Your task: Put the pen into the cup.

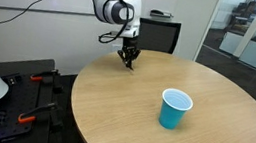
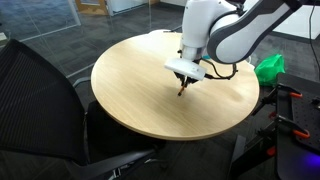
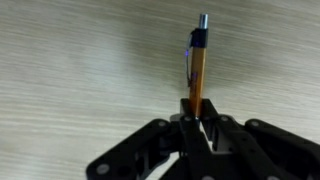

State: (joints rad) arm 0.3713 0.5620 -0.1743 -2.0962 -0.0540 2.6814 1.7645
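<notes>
My gripper (image 3: 197,118) is shut on the pen (image 3: 198,65), a thin reddish-brown stick with a silver tip that sticks out past the fingertips over the wooden table. In both exterior views the gripper (image 1: 128,55) (image 2: 184,76) hangs just above the round table with the pen (image 2: 182,88) pointing down from it. The light blue cup (image 1: 174,108) stands upright on the table, well apart from the gripper, nearer the table's front edge. The cup does not show in the wrist view.
The round wooden table (image 1: 133,108) (image 2: 140,85) carries only the cup. A dark chair (image 2: 40,110) stands close to its edge. A green object (image 2: 268,68) lies beyond the arm. Black equipment with orange clamps (image 1: 30,88) sits beside the table.
</notes>
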